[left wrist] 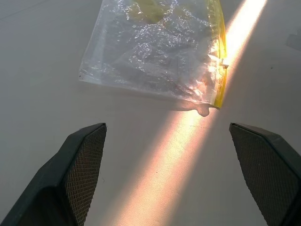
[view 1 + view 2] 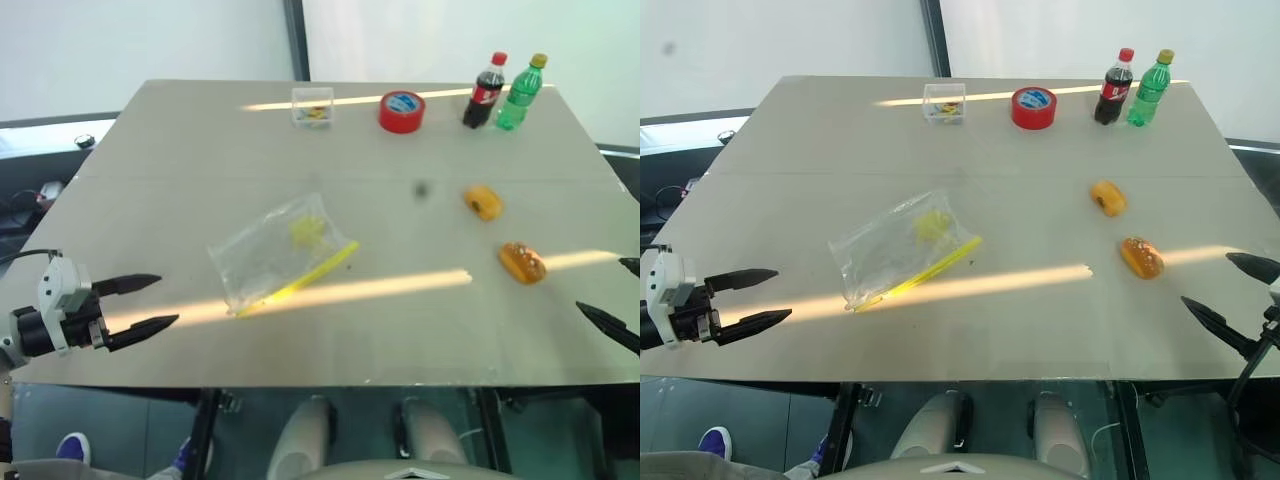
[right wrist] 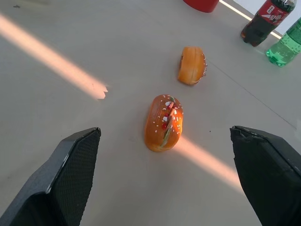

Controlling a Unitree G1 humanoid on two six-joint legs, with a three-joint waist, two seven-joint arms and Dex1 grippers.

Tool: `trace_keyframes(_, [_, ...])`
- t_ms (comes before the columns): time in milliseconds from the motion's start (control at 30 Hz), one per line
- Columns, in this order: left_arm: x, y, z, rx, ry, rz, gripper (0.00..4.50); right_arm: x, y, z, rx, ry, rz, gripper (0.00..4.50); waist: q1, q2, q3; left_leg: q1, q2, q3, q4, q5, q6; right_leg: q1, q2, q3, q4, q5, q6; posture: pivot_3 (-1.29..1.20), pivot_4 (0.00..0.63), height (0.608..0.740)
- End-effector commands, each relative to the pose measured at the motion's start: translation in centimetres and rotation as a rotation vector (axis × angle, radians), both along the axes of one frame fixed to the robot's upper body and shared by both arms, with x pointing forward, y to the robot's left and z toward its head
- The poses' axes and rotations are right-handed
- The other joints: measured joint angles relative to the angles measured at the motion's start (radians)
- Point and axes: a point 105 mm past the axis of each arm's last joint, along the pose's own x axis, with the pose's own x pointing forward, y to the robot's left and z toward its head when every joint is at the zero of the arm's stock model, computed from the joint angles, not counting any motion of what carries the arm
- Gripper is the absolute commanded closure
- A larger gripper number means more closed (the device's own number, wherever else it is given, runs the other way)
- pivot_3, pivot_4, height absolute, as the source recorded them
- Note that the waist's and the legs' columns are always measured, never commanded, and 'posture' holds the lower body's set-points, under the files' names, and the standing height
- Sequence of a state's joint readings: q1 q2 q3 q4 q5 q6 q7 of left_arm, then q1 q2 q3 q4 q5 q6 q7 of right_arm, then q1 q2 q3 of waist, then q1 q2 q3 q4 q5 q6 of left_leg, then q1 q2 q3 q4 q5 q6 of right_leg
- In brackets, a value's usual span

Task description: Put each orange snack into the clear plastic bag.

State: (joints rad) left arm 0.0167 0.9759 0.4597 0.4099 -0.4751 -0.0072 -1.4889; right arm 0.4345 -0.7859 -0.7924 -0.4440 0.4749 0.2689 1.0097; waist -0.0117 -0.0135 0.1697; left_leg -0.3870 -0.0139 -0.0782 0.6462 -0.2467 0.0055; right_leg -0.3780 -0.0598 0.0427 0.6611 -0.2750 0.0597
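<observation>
Right pincer (image 2: 1225,295): spread wide, nothing pinched, at worktop's near right edge.
Nearest target: oval orange snack with reddish patch (image 2: 1141,257), just ahead and inward of right pincer, long axis running roughly toward it.
Second snack: plain rounded orange one (image 2: 1107,197), farther back.
Left pincer (image 2: 140,303): spread, unladen, facing floppy clear plastic bag with yellow-green seal strip (image 2: 280,252).
Grey worktop (image 2: 400,330): both snacks lying outside bag; right arm likely nearer.

red tape roll (image 2: 402,111), cola bottle (image 2: 485,91) (green bottle (image 2: 520,94) beside)
</observation>
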Motion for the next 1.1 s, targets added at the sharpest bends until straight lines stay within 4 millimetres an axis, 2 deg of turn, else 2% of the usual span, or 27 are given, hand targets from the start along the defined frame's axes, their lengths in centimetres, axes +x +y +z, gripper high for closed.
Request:
trace_keyframes(33, [0.1,-0.5,0.7,0.008,-0.017,-0.022,0.08,0.3,0.7,0.7,-0.014,-0.028,0.023,0.0,0.0,0.0,0.0,0.0,0.0,0.0,0.0,0.0,0.0,0.0,0.0,0.0,0.0,0.0,0.0,0.0,0.15,0.74])
trace_keyframes(133, [0.6,-1.9,1.0,-0.049,-0.019,-0.027,0.08,0.9,1.8,0.9,0.006,-0.046,0.058,0.0,-0.001,0.0,0.0,0.0,0.0,0.0,0.0,0.0,0.0,0.0,0.0,0.0,0.0,0.0,0.0,0.0,0.15,0.74])
trace_keyframes(367, [1.1,-3.3,1.1,-0.133,0.007,-0.004,0.08,2.3,4.6,1.0,0.045,-0.077,0.139,0.0,-0.002,0.0,0.0,0.0,0.0,0.0,0.0,0.0,0.0,0.0,0.0,0.0,0.0,0.0,0.0,0.0,0.15,0.74])
trace_keyframes(467, [0.9,-3.6,0.5,-0.178,0.09,0.029,0.08,3.1,7.5,1.3,0.09,-0.09,0.224,0.0,-0.005,0.0,0.0,0.0,0.0,0.0,0.0,0.0,0.0,0.0,0.0,0.0,0.0,0.0,0.0,0.0,0.15,0.74])
trace_keyframes(533, [0.7,-3.4,-0.2,-0.213,0.223,0.104,0.08,3.5,9.9,1.2,0.102,-0.089,0.312,0.0,-0.005,0.0,0.0,0.0,0.0,0.0,0.0,0.0,0.0,0.0,0.0,0.0,0.001,0.0,0.0,0.0,0.15,0.74])
trace_keyframes(600, [0.4,-3.2,-0.7,-0.225,0.335,0.164,0.08,3.7,11.6,1.1,0.104,-0.089,0.374,0.0,-0.005,-0.001,0.001,0.0,0.0,-0.001,0.0,0.0,0.0,0.0,0.001,-0.001,0.001,0.0,0.0,0.0,0.15,0.74])
trace_keyframes(767, [1.0,-3.5,0.1,-0.429,0.519,0.277,0.08,3.9,14.9,1.2,0.115,-0.1,0.524,0.0,0.0,-0.001,0.003,0.0,-0.001,-0.002,0.001,0.0,0.0,0.0,0.005,-0.002,0.001,0.0,0.0,0.0,0.15,0.74])
trace_keyframes(933, [2.0,-4.0,0.0,-0.548,0.614,0.356,0.08,3.5,16.8,1.1,0.116,-0.094,0.615,0.0,-0.003,-0.001,0.003,-0.003,-0.001,-0.004,0.002,0.0,0.0,-0.001,0.005,-0.004,0.001,0.0,0.001,0.0,0.15,0.74])
trace_keyframes(1100, [1.9,-4.8,-1.8,-0.532,0.695,0.382,0.08,3.0,17.7,0.7,0.089,-0.078,0.657,0.0,-0.005,-0.001,0.003,-0.007,-0.001,-0.004,0.002,0.0,0.0,-0.007,0.005,-0.003,0.003,0.0,0.0,0.0,0.15,0.74])
